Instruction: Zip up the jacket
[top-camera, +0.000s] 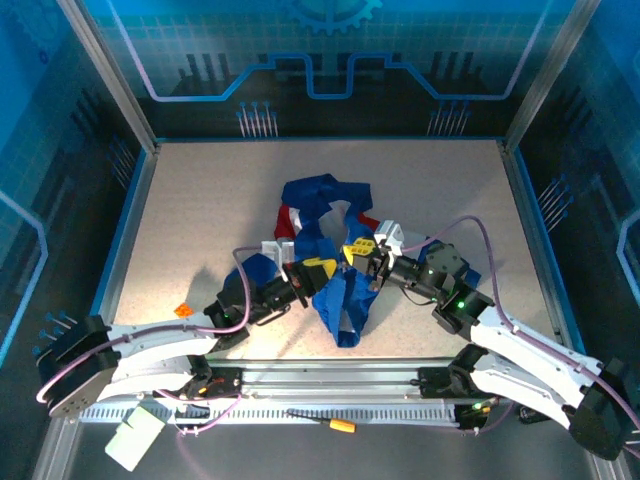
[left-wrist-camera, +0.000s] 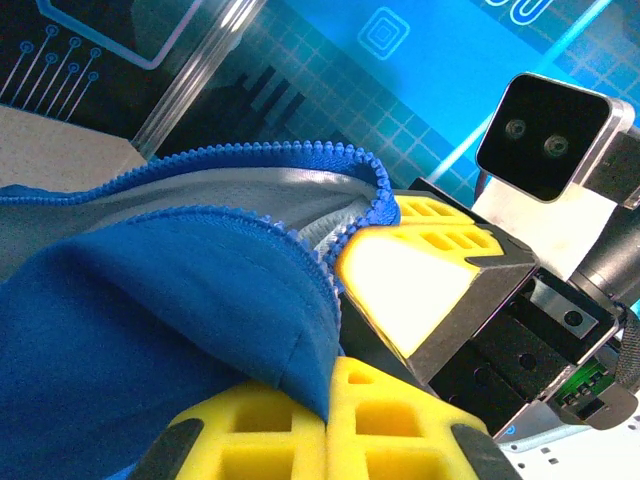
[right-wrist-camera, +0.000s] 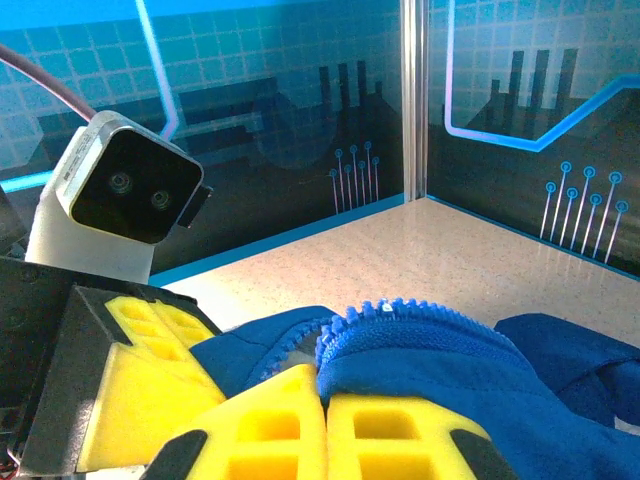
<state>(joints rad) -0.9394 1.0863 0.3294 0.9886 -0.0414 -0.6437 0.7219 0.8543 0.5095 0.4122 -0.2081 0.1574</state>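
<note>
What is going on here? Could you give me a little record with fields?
item: jacket, blue with red and white, crumpled mid-table
zipper: open, its two rows of teeth not joined
left jaws: shut on a jacket edge
right jaws: shut on the toothed edge, close beside the left jaws
task stage: zipping not yet begun

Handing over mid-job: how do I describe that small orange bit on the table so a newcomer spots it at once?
On the speckled beige table, look near-left, just beyond the left arm. The small orange piece lies on bare tabletop, apart from the blue jacket. Nothing else there is orange; the yellow-handled screwdriver lies off the table, on the front rail.
</note>
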